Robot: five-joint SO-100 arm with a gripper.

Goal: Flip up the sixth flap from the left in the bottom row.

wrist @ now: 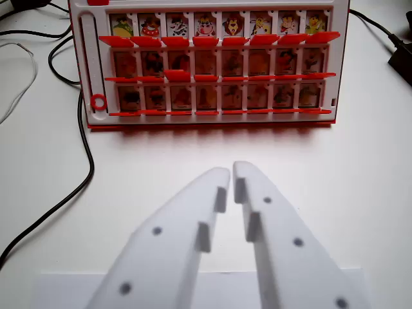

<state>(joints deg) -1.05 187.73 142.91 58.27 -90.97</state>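
Two tapered matte-white plastic fingers of the claw (232, 168), nearly closed, empty, near glossy red-framed board (211, 64).

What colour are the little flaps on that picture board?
The flaps are red, on a white board; the wrist view shows them best.

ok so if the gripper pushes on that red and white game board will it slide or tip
The game board looks like thin plastic standing up on the smooth white table, so a push could tip it as well as slide it. Its small red flaps look hinged and light; they likely swing easily. The gripper, nearly closed, sits short of the board.
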